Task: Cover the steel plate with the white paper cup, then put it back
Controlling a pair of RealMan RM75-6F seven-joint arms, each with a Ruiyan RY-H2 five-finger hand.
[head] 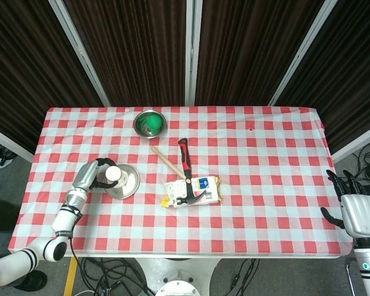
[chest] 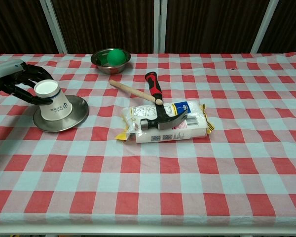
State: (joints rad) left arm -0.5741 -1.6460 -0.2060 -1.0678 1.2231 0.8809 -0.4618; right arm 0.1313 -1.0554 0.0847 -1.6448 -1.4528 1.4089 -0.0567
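The steel plate (head: 127,182) (chest: 71,116) lies on the left side of the table. The white paper cup (head: 113,174) (chest: 52,103) is upside down and tilted over the plate's left part, its base turned toward my left hand (head: 91,176) (chest: 18,81). That hand's dark fingers grip the cup around its base end. Whether the cup's rim touches the plate I cannot tell. My right hand (head: 358,211) shows only in the head view, off the table's front right corner, fingers spread and holding nothing.
A steel bowl (head: 150,123) (chest: 102,58) with a green ball (chest: 118,56) stands at the back. A hammer (head: 184,161) (chest: 155,94) with a red-black grip rests across a white packet (head: 203,190) (chest: 180,126) at the table's middle. A wooden stick (chest: 129,90) lies beside them.
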